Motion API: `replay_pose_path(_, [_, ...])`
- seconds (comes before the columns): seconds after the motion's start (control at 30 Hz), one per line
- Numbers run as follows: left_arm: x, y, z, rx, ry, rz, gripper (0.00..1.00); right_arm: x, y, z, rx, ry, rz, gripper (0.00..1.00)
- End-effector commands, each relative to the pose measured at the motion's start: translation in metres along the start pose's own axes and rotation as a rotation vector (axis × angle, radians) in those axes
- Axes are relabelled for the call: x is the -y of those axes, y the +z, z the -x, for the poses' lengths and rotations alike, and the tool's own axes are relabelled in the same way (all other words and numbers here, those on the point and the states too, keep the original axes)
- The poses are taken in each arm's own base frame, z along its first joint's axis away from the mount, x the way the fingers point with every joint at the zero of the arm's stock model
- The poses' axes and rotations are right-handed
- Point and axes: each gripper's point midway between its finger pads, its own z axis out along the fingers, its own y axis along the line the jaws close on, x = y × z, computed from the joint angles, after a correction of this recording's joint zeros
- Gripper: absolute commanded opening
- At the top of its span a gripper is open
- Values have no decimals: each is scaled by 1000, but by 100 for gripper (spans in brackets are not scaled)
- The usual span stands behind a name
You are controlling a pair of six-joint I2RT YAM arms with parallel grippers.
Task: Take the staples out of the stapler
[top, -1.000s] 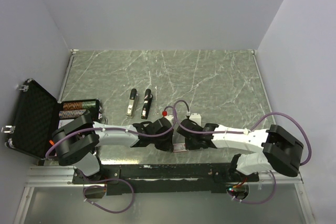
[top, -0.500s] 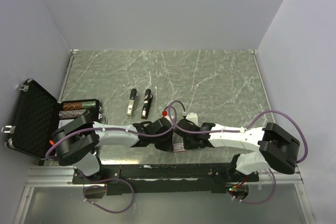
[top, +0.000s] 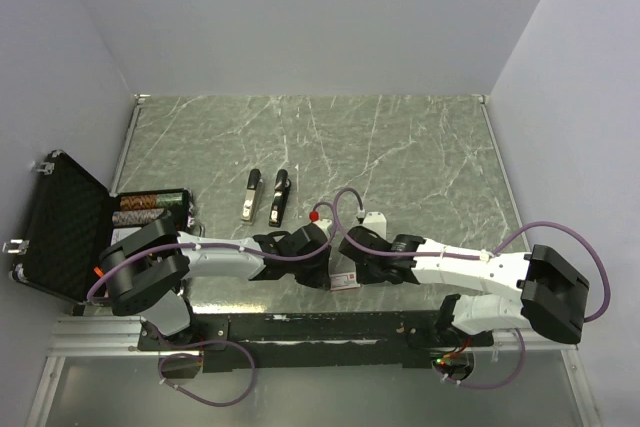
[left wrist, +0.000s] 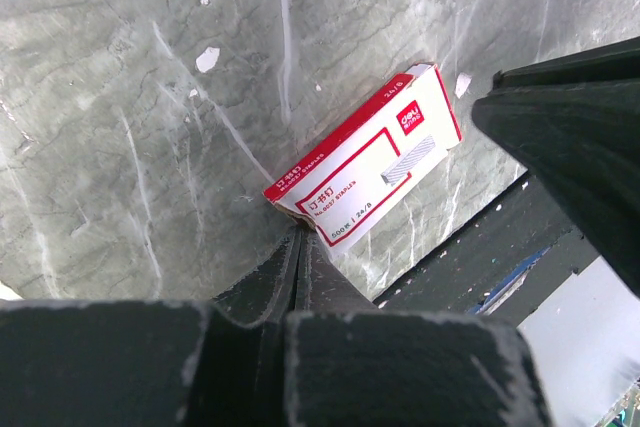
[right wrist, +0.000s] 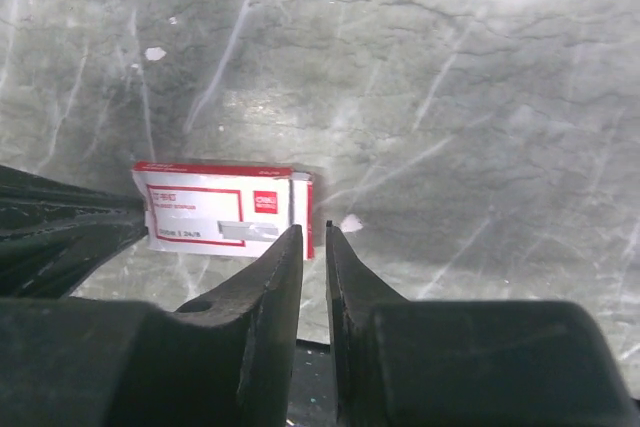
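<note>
**Top view:** two staplers (top: 279,197) lie on the desk (top: 420,147) at 11 o'clock, well apart from both end effectors. No loose staples show, so unloading looks unstarted.

**Left wrist:** the left end effector (left wrist: 298,237), fingers together, touches the staple box (left wrist: 365,162).

**Right wrist:** the right end effector (right wrist: 313,230) is a slit apart at the box's 3 o'clock end. Whether it pinches the box cannot be told.

The top camera looks steeply down from high behind the near edge of the grey-green marbled table (top: 400,147), taking in its whole surface, with the small red-and-white cardboard box (top: 345,276) far off near that edge. The 2 wrist cameras sit close over that box (left wrist: 370,162) (right wrist: 220,209), facing it from opposite ends. All 3 views share the box and the marble around it.
</note>
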Motion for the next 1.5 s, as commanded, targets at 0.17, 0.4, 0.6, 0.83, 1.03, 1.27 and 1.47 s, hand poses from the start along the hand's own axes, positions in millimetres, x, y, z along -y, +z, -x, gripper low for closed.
replay_pose_path(0.17, [-18,5,-11,-31,17,69,1,15,-2,6,35,30,-56,14])
replay_pose_path(0.4, [-18,5,-12,-32,17,68,1,10,10,1,14,29,-38,0])
replay_pose_path(0.6, [-17,5,-11,-30,25,63,1,4,17,-4,-8,25,-13,0])
replay_pose_path(0.83, [-17,6,-12,-32,24,64,1,-3,20,-7,-29,11,15,0])
replay_pose_path(1.03, [-18,6,-12,-33,20,67,1,-15,20,-8,-44,7,67,0])
replay_pose_path(1.27, [-17,6,-11,-31,22,64,1,-22,18,-7,-50,-4,101,0])
replay_pose_path(1.47, [-15,7,-10,-30,22,59,1,-29,18,-7,-55,-7,136,0])
